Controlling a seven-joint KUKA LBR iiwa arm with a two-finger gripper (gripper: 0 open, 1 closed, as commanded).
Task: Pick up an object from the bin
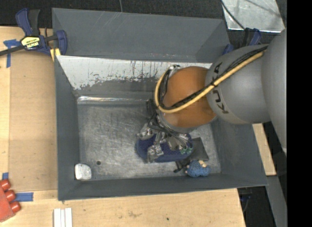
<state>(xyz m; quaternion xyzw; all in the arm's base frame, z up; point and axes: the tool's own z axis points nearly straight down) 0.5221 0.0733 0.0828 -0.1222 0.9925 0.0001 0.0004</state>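
My gripper is low in the bin, right of the floor's middle, beneath the orange wrist cover. Its metal fingers press down onto a dark blue flat thing that lies under them. Whether anything sits between the fingers is hidden by the gripper body. Just right of the gripper lies a dark flat piece. A fuzzy blue lump rests near the front wall, to the gripper's front right.
A small whitish crumpled lump sits in the front left corner of the bin. A tiny dark speck lies close to it. The arm and its yellow cable cover the bin's right side.
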